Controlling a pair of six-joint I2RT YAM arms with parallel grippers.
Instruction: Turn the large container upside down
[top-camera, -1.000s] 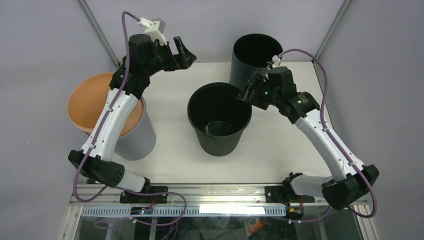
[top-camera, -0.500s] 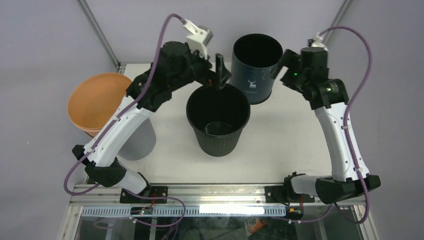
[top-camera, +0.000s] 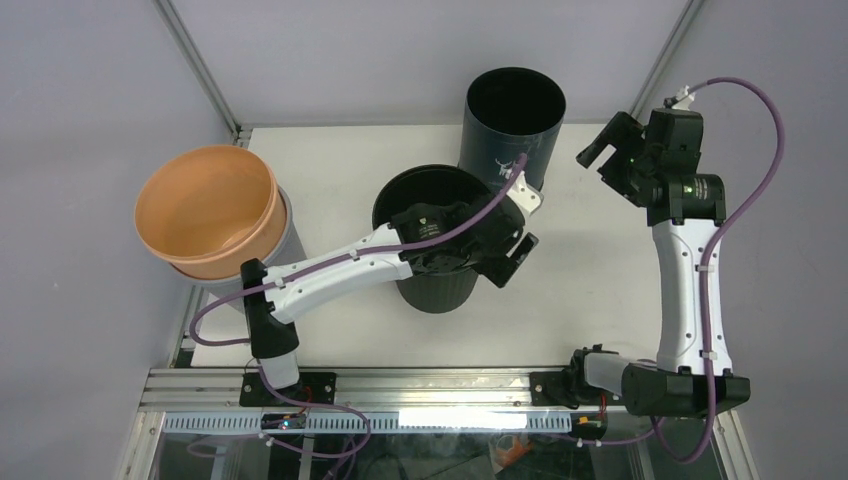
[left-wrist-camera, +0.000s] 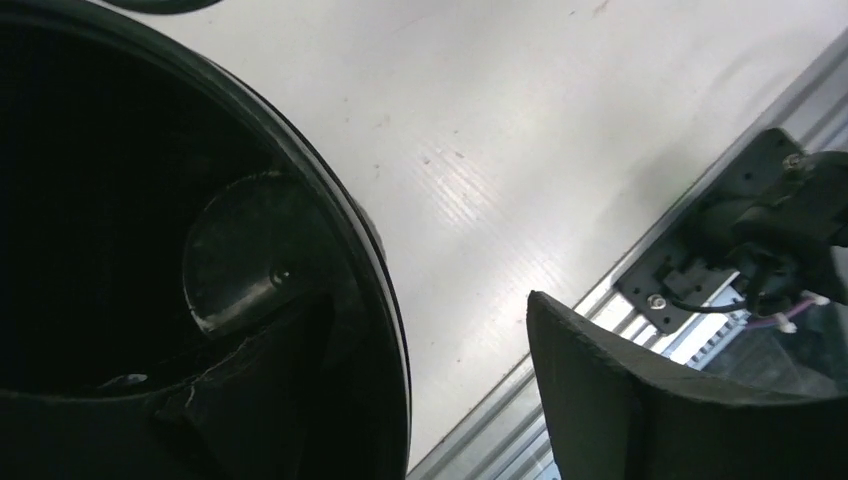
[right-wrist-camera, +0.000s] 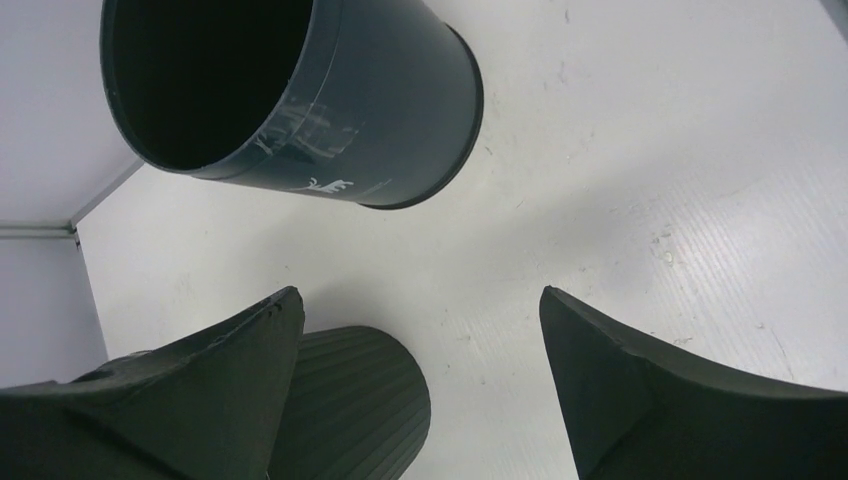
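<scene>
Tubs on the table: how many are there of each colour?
Orange tub: 1
Grey tub: 1
Black tub: 1
Dark blue tub: 1
Total: 4

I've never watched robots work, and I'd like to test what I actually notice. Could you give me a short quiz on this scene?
1. True or false: the black ribbed plastic bin stands mouth up.
2. The left arm's fingers are: A) shut above the bin; B) open, one inside its rim and one outside; C) open, both outside.
3. Fill in: the right arm's fingers are spread apart and grip ____.
Key: 1 true. 2 B. 3 nothing.
</scene>
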